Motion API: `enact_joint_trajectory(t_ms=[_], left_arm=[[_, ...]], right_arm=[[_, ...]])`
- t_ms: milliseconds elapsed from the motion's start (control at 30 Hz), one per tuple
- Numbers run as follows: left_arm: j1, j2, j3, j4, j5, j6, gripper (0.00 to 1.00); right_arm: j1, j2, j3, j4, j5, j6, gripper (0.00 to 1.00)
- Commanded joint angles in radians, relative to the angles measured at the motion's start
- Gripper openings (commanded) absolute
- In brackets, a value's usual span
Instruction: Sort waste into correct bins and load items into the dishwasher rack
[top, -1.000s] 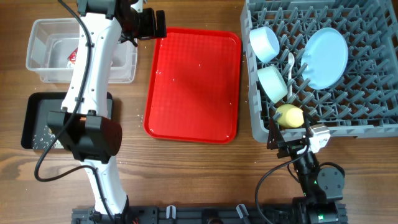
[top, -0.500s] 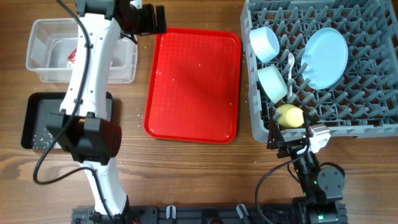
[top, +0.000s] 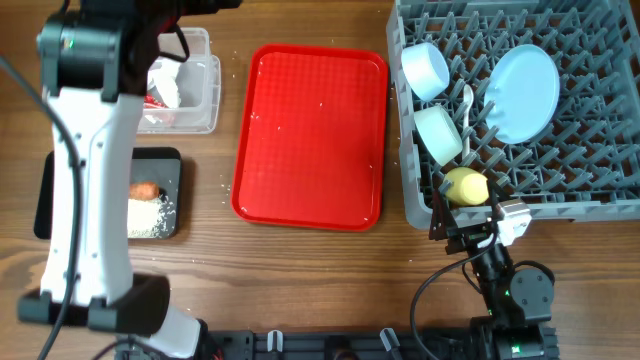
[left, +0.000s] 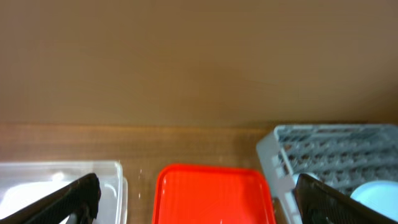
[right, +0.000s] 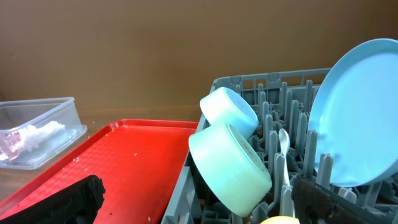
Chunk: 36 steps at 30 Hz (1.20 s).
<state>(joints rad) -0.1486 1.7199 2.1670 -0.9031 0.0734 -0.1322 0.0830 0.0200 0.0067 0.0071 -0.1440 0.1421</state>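
Note:
The grey rack (top: 560, 170) holds a pale blue plate (top: 525, 92), blue bowl (top: 424, 68), green bowl (top: 438, 134), white spoon (top: 467, 105) and yellow cup (top: 465, 186). In the clear tub (top: 200, 100) lie a red-and-white wrapper (top: 153, 100) and white tissue (top: 166, 88). An orange sausage piece (top: 146, 189) and rice (top: 152, 215) are in the black tray (top: 45, 200). My left gripper (left: 199, 208) is open and empty, high above the table, facing the red tray (left: 211, 193). My right gripper (top: 468, 224) is open and empty at the rack's front edge.
The flat red tray (top: 310, 135) lies between the bins and the rack. My raised left arm (top: 90, 150) covers part of both bins in the overhead view. A few rice grains are scattered on the wood beside the red tray.
My left arm has swung up and to the left, away from the red tray's corner, uncovering the black tray's sausage and rice. The right arm has not moved.

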Motion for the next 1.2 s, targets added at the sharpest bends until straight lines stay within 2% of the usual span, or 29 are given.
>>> enact_joint_trajectory(t_ms=[0, 233, 333, 533, 800, 933, 1033, 1167], left_arm=[[0.009, -0.132, -0.194, 0.125, -0.015, 0.019, 1.00], [0.060, -0.445, -0.695, 0.444, 0.005, 0.019, 1.00], [0.127, -0.653, -0.979, 0.598, 0.064, 0.019, 1.00], [0.232, -0.978, -1.368, 0.761, 0.101, -0.011, 1.00], [0.283, -1.308, -1.683, 0.819, 0.101, -0.011, 1.00], [0.286, -1.415, -1.847, 0.924, 0.101, -0.011, 1.00], [0.286, -1.481, -1.976, 1.072, 0.101, -0.019, 1.00], [0.286, -1.562, -2.087, 1.153, 0.101, -0.023, 1.00]], right_arm=[[-0.006, -0.010, -0.002, 0.003, 0.010, 0.017, 1.00], [-0.006, -0.010, -0.002, 0.003, 0.010, 0.017, 1.00], [-0.006, -0.010, -0.002, 0.003, 0.010, 0.018, 1.00], [-0.006, -0.010, -0.002, 0.003, 0.010, 0.018, 0.99], [-0.006, -0.010, -0.002, 0.003, 0.010, 0.018, 1.00], [-0.006, -0.010, -0.002, 0.003, 0.010, 0.018, 1.00], [-0.006, -0.010, -0.002, 0.003, 0.010, 0.018, 1.00], [-0.006, -0.010, -0.002, 0.003, 0.010, 0.018, 1.00]])
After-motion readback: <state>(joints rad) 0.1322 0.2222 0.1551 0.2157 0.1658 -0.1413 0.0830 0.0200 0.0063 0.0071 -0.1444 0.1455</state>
